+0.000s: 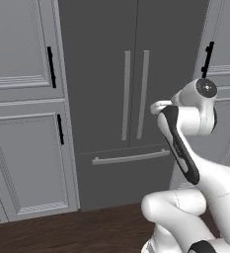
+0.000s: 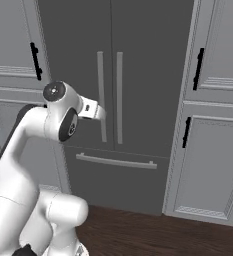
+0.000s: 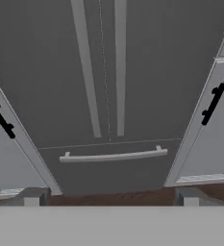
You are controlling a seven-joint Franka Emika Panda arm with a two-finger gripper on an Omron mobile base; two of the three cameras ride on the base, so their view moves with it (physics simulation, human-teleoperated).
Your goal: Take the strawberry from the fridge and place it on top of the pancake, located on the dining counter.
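The tall dark grey fridge [image 1: 131, 89] stands shut, 2 long vertical bar handles side by side; the tool [image 3: 111, 197] gapes wide, holding nothing.

The fridge [image 1: 131, 99] doors are shut, hiding its inside; its top is cropped.

Fridge [image 1: 131, 74] doors both closed, blocking my way inside. I see open air between my gripper [image 3: 111, 197] and the door fronts. Vertical bar handles [image 3: 101, 72] and drawer handle [image 3: 113, 155] stick out. Panelled cabinets [image 2: 213, 150] flank both sides.
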